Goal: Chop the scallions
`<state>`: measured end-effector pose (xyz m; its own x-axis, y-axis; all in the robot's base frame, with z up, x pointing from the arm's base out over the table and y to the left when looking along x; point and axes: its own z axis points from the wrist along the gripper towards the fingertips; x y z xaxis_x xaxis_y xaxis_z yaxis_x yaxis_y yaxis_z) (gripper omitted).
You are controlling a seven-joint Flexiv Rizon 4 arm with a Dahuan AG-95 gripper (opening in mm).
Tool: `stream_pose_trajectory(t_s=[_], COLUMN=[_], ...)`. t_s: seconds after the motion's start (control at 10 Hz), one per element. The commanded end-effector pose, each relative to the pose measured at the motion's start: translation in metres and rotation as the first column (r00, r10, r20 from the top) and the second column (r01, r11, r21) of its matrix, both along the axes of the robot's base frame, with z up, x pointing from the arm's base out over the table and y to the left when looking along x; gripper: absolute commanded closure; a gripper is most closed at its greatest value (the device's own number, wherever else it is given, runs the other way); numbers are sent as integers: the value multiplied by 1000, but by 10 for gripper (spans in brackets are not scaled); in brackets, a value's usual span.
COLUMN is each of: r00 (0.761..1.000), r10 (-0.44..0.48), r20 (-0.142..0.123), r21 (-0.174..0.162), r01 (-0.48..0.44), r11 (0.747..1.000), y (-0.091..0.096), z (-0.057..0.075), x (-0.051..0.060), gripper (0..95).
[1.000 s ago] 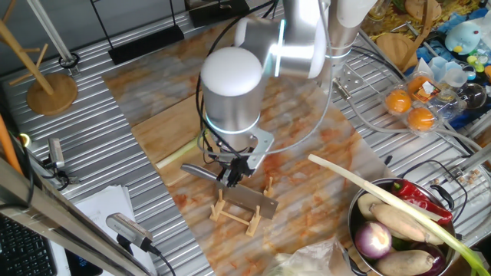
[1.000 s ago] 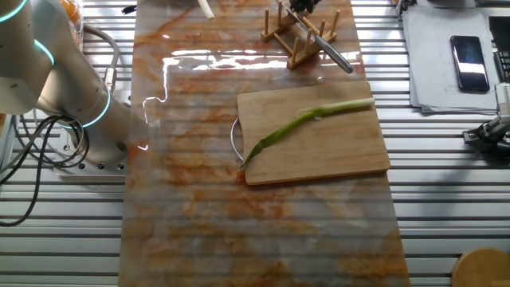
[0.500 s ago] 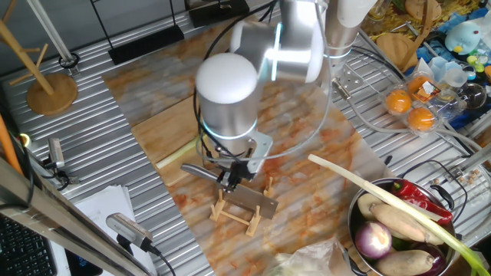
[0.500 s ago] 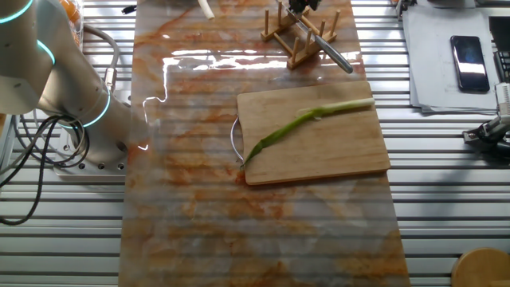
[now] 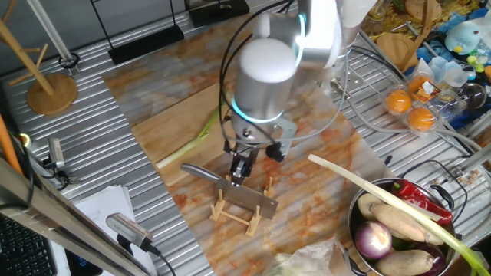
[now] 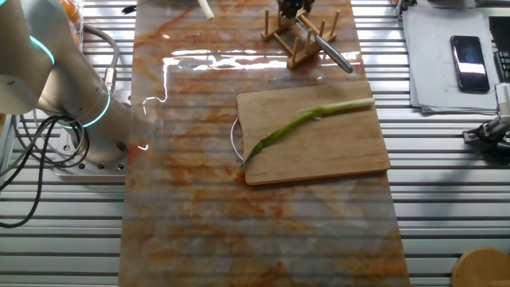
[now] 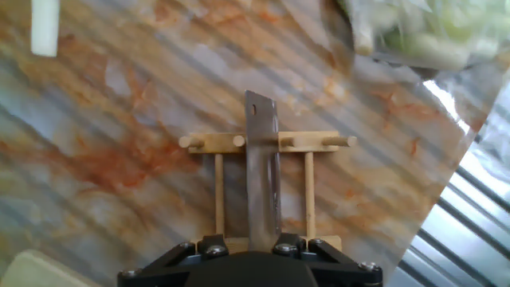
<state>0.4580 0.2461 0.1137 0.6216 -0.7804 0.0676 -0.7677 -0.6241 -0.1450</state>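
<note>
The scallion (image 6: 307,119), slim and whole, lies slantwise on the wooden cutting board (image 6: 335,155); part of it shows in one fixed view (image 5: 192,142). A knife (image 5: 253,201) rests in a small wooden rack (image 5: 230,213), its grey handle (image 6: 335,57) sticking out toward the board. My gripper (image 5: 238,178) hangs right over the knife where blade meets handle. In the hand view the blade (image 7: 261,167) runs straight under my gripper (image 7: 261,239) across the rack (image 7: 219,142). The jaws stand either side of the blade with a gap; the fingertips are hidden.
A long thick leek-like stalk (image 5: 383,195) lies across a metal bowl (image 5: 354,211) of vegetables at the right. Oranges in a plastic tray (image 5: 410,107) sit at the back right. A phone (image 6: 468,53) lies on papers beside the board. A wooden stand (image 5: 52,93) is at the far left.
The arm's big wrist joint has swung to the right, uncovering the scallion on the board. The gripper stays over the knife, which has not moved.
</note>
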Motion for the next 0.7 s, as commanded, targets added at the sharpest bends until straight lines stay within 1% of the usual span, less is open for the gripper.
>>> stream_pose_trajectory(t_s=[0.1, 0.2, 0.3, 0.4, 0.6, 0.7], r00=[999, 999, 998, 998, 995, 995], r10=[-11, -10, -15, -8, 20, 25], r20=[-37, -43, -63, -68, -98, -102], r21=[17, 17, 27, 23, 32, 36], r01=[11, 10, 17, 10, -17, -21], r11=[1000, 1000, 999, 1000, 999, 999], y=[3, 3, 8, 12, 13, 13], z=[-4, -4, -7, -10, -12, -12], x=[17, 22, 28, 28, 27, 26], gripper=[570, 570, 570, 760, 760, 760])
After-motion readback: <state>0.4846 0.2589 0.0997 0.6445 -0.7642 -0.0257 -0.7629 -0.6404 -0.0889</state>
